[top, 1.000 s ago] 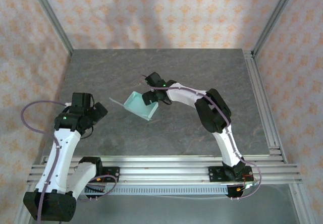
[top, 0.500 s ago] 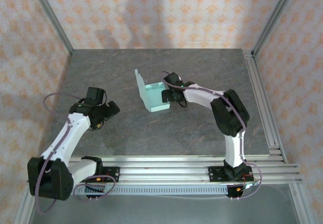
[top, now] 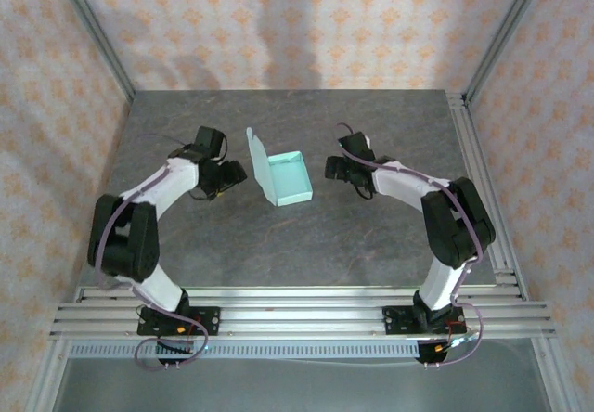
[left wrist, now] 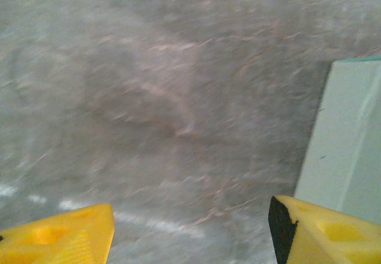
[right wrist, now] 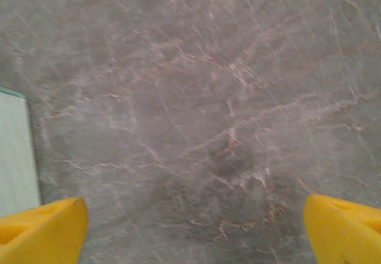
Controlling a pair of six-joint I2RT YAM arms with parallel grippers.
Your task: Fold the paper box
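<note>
I found the paper box (top: 290, 182) lying on the grey stone table (top: 371, 236), roughly midway between my two arms. Its shallow tray sat flat with the open side up, and its lid stood up along the tray's left edge.

The left gripper (top: 225, 176) hovered just to the left of the box, close beside the raised lid. Its jaws were released and held nothing. Through the left wrist camera, the two yellow fingertips (left wrist: 59, 237) sat at the bottom corners with bare table between them. A pale mint panel of the box rose just behind the right-hand one. That picture was blurred, so I could not tell whether the fingertip touched the card.

The right gripper (top: 332, 169) hung to the right of the box, near the tray's right wall but apart from it. Its jaws were spread wide and empty as well. Through the right wrist camera, its yellow fingertips (right wrist: 41, 228) sat at the bottom corners over bare stone. A narrow strip of the box showed at the left edge, just above the left-hand fingertip.
</note>
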